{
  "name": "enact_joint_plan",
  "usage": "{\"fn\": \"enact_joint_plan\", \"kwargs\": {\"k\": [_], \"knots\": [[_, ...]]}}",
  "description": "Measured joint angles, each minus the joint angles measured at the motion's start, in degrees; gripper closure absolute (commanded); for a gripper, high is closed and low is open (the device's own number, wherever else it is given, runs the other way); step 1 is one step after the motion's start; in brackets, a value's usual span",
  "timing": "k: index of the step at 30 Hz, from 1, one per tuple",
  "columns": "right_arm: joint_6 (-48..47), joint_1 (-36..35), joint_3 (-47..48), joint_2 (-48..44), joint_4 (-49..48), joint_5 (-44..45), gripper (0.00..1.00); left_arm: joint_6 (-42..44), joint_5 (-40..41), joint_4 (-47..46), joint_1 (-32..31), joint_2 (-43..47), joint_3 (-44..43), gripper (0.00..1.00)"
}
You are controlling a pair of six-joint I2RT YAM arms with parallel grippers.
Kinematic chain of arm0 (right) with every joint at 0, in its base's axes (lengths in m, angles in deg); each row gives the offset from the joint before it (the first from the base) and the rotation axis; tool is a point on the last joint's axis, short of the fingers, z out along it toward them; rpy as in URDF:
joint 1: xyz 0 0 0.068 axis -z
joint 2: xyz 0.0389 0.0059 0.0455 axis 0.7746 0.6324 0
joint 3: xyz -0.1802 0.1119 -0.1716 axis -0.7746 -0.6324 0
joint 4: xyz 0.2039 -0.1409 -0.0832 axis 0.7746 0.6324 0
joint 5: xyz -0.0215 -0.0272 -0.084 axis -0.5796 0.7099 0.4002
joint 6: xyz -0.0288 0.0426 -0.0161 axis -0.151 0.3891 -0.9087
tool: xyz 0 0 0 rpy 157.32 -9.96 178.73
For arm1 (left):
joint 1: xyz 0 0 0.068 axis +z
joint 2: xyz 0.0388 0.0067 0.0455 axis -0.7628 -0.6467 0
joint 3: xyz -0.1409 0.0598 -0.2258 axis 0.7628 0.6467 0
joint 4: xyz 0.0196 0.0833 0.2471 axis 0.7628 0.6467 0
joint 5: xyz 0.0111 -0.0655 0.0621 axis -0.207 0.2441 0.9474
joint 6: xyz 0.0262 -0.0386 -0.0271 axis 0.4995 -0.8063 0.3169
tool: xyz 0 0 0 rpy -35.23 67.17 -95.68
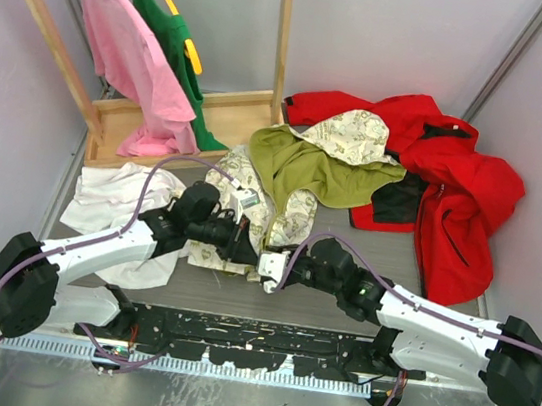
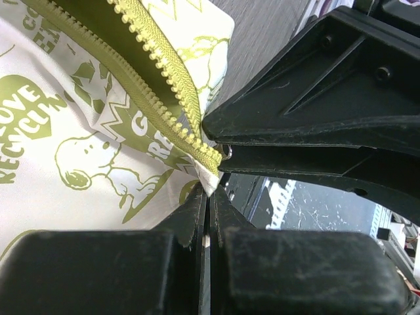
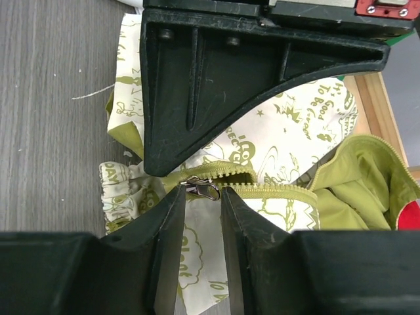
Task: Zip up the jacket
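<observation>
Red garment far right, white garment left; jacket unzipped, left end effector clamps its hem, right end effector narrow at slider.

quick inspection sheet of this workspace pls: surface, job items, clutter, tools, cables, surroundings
surface: grey wood-grain table, garments lying on it
job's things: olive-green and cream printed hooded jacket lying open; metal zipper slider near the hem
clutter: bright red jacket at right; white garment at left
grippers: left tool shut on the jacket's hem corner; right tool fingertips flank the slider, grip unclear
cables: purple cable arcs over the white garment
surroundings: wooden rack holding pink shirt and green shirt; pale walls
</observation>
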Motion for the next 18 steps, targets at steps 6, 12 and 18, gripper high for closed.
{"fn": "enact_joint_plan", "kwargs": {"k": [6,12,18], "knots": [[0.42,0.22,0.68,1.09,0.96,-1.38,0.84,0.72,0.50,0.94,-0.31,0.00,0.00,1.00],[0.68,0.31,0.90,1.36,1.55,-1.92,0.99,1.03,0.57,1.70,-0.52,0.00,-0.17,1.00],[0.68,0.52,1.36,1.33,1.79,-1.81,0.99,1.29,1.14,2.99,-1.29,0.00,-0.81,1.00]]}}
